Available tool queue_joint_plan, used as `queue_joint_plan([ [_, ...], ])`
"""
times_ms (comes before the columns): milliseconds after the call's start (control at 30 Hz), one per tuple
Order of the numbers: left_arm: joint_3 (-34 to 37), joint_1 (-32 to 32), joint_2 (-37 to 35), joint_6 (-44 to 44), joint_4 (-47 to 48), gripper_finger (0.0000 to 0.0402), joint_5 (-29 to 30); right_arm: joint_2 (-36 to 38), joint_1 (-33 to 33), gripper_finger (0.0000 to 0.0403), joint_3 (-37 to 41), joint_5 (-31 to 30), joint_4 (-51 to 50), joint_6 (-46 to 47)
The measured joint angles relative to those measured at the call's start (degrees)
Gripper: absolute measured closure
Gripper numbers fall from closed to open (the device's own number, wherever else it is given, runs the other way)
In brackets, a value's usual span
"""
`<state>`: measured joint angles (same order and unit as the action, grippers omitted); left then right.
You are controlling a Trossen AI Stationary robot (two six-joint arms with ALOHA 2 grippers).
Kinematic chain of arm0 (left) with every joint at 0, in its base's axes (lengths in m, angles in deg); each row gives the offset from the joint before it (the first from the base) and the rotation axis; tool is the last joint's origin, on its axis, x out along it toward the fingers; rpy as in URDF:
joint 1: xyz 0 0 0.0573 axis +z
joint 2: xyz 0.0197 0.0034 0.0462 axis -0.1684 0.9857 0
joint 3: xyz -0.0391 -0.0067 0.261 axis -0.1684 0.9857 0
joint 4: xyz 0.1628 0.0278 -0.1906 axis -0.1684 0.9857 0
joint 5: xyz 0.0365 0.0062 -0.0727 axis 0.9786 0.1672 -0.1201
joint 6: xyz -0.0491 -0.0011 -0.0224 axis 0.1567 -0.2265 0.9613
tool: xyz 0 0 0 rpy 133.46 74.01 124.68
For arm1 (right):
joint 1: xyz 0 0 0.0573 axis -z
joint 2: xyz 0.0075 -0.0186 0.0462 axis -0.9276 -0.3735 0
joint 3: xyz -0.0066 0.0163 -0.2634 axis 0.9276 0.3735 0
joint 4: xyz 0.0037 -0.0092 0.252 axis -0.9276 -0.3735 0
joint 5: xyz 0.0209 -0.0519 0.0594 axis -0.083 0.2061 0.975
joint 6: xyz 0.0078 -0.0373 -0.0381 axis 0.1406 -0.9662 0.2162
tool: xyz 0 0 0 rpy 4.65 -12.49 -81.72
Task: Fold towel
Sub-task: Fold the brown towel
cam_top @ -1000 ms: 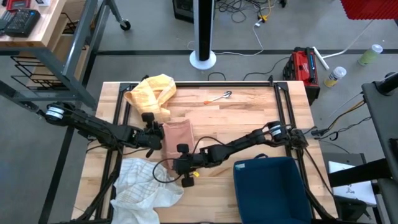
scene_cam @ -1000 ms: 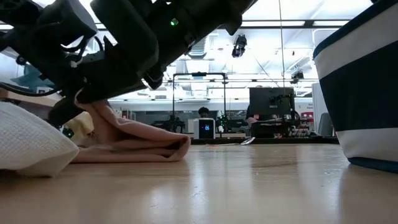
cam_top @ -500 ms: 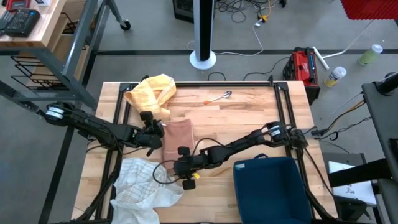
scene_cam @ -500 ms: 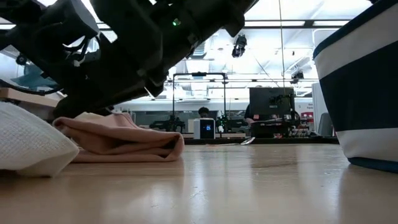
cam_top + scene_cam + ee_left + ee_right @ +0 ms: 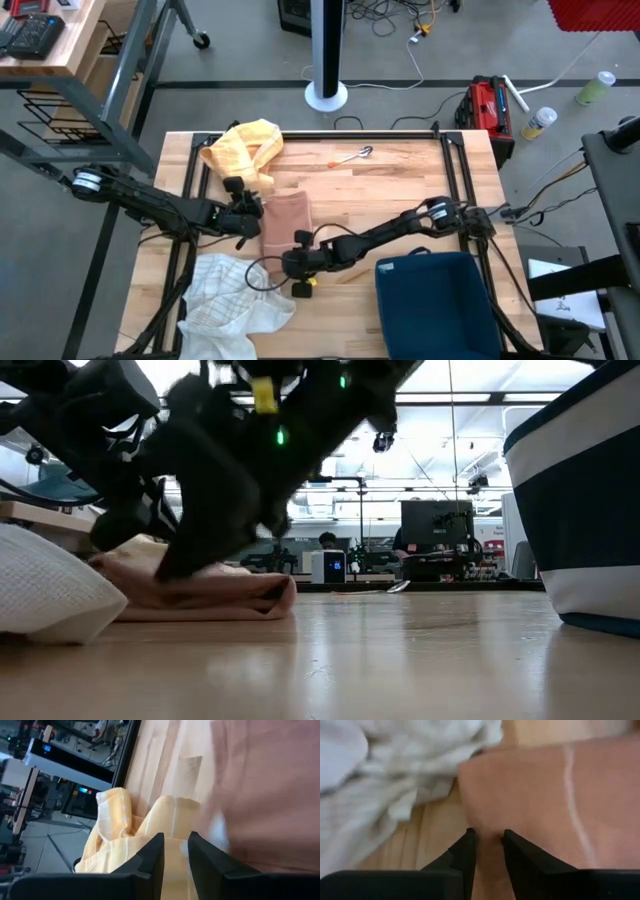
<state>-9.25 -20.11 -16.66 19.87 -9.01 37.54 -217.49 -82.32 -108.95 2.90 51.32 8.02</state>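
Observation:
The pink towel [image 5: 287, 215] lies folded on the table's left half, its fold facing the low view [image 5: 215, 592]. My left gripper [image 5: 256, 213] stands at the towel's left edge. Its fingers [image 5: 176, 842] are a little apart, with the yellow cloth [image 5: 125, 835] showing beyond them. My right gripper [image 5: 285, 254] slants down at the towel's near left corner [image 5: 470, 785], fingers [image 5: 489, 837] slightly apart over the pink cloth. Both are open. My right gripper's fingertips [image 5: 470, 834] come down on the pink towel close to its near left corner, slanting from the table's right. I cannot tell whether they touch the cloth. Nothing is pinched between them.
A yellow towel [image 5: 245, 145] is heaped at the far left and a white towel [image 5: 225, 300] at the near left, close to my right gripper. A dark blue bin [image 5: 435, 300] stands at the near right. A small metal tool [image 5: 352, 155] lies near the far edge.
The part of the pink towel that hung lifted below a gripper has dropped and now lies flat on the folded pile. My right gripper has sunk toward the towel's near corner and rolled a little. My left gripper has kept its place.

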Motion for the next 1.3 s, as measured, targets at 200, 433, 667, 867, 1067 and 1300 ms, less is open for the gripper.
queue_joint_plan([
  [200,0.0,0.0,-1.2,0.0,-0.1,0.0318,0.0,-2.6,0.3,0.0340,0.0,0.4,2.8,2.0],
  [433,-1.8,-0.6,-3.1,-1.0,-0.3,0.0308,-7.6,0.5,0.4,0.0366,0.1,0.4,2.2,1.0],
  [667,-4.3,-0.7,-2.3,-0.5,-0.3,0.0322,-35.5,6.6,0.5,0.0376,0.1,-1.8,-4.1,0.3],
  [867,-3.4,-0.8,2.8,6.9,-0.3,0.0324,-47.1,7.5,1.5,0.0380,0.2,-7.6,-11.3,3.4],
  [1067,-3.4,-0.7,12.0,7.8,-0.7,0.0326,-43.8,5.6,2.5,0.0398,1.3,-7.2,-17.3,7.8],
  [1300,-4.8,-0.6,14.6,8.2,-0.9,0.0326,-39.9,5.6,3.0,0.0401,3.0,-7.3,-24.7,9.4],
])
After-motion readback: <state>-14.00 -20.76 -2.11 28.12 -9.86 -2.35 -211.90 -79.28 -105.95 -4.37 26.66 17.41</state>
